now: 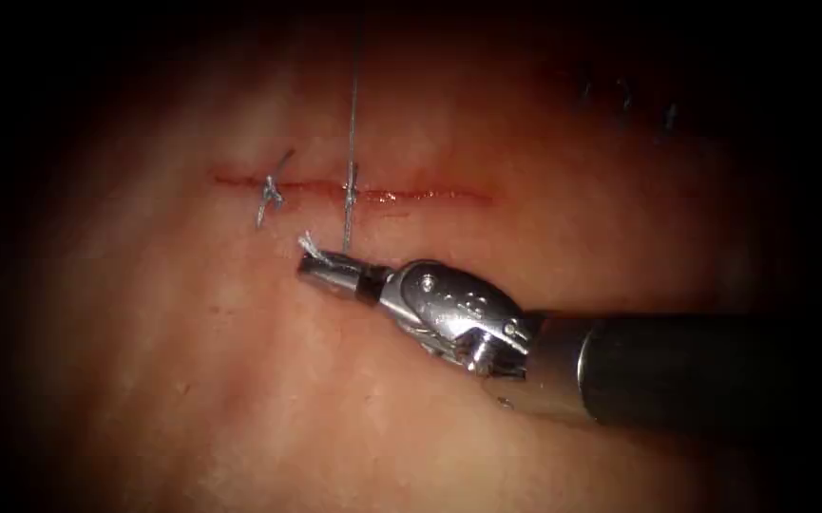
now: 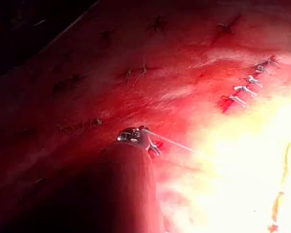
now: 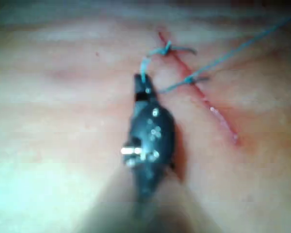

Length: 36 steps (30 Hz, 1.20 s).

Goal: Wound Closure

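My right arm's silver needle driver [image 1: 320,266] has its jaws pinched on the thin grey thread [image 1: 351,123] just below the red cut [image 1: 411,196] in the pale pork tissue [image 1: 192,361]. The thread runs up through the 2nd knot [image 1: 350,190]; the 1st tied stitch [image 1: 270,190] sits left. The left tool's [image 2: 136,136] jaws seem clamped on thread, though I cannot tell.

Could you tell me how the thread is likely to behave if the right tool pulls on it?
The thread, held in the right tool, runs straight through the knot at the cut, so it probably stays taut under pull. Its frayed short end suggests it would go limp once released.
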{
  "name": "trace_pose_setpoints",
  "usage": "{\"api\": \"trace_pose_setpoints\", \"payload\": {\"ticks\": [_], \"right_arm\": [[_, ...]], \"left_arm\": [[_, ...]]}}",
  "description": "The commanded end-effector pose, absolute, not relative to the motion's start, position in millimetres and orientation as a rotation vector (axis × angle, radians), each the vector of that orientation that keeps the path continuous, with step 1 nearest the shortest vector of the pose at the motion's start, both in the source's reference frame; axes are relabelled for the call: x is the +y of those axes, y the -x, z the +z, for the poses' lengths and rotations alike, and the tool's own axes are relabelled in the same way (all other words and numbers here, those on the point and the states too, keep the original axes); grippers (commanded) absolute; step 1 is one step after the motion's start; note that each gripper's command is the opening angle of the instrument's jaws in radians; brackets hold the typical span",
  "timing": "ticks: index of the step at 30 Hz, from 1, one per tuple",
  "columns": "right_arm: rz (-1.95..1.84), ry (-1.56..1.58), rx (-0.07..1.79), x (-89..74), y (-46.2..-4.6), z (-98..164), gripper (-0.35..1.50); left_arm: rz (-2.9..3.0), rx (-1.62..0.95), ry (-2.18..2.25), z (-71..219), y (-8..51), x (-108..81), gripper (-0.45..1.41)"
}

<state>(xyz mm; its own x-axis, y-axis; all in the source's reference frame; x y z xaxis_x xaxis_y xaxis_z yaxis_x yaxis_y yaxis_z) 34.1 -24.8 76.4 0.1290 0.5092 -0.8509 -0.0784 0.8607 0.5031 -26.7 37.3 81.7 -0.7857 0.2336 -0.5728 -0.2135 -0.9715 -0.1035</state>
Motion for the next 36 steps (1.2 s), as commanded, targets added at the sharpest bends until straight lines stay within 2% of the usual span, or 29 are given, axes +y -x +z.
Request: {"api": "trace_pose_setpoints", "payload": {"ticks": [1,2,3,6,10,14,18,24,29,36], "right_arm": [[0.466,-0.361,1.385,-24.0,-35.0,76.3,-0.11],[0.475,-0.356,1.382,-23.6,-34.9,76.0,0.41],[0.48,-0.356,1.381,-23.3,-34.7,75.7,0.69],[0.485,-0.366,1.381,-22.9,-34.1,74.5,1.09],[0.48,-0.381,1.388,-23.3,-33.1,73.1,1.33],[0.448,-0.44,1.368,-24.5,-31.9,71.4,1.4],[0.483,-0.542,1.365,-23.9,-29.4,68.9,1.2],[0.627,-0.496,1.326,-20.3,-27.2,68.9,1.14],[0.726,-0.479,1.297,-17.6,-27.2,71.9,1.18],[0.764,-0.468,1.288,-14.4,-29.6,74.8,1.18]], "left_arm": [[2.763,-0.043,0.896,81.8,27.2,37.9,-0.45],[2.761,-0.052,0.901,81.5,27.2,37.5,-0.45],[2.759,-0.06,0.903,81.1,27.2,37.0,-0.45],[2.751,-0.08,0.926,79.4,27.3,35.6,-0.45],[2.728,-0.095,0.973,76.0,26.9,34.0,-0.45],[2.701,-0.096,1.03,72.0,26.1,32.8,-0.45],[2.686,-0.112,1.081,67.0,25.1,30.9,-0.45],[2.682,-0.121,1.105,61.7,23.9,27.9,-0.45],[2.689,-0.127,1.11,58.1,23.7,25.1,-0.45],[2.696,-0.128,1.113,55.7,24.4,23.0,-0.45]]}}
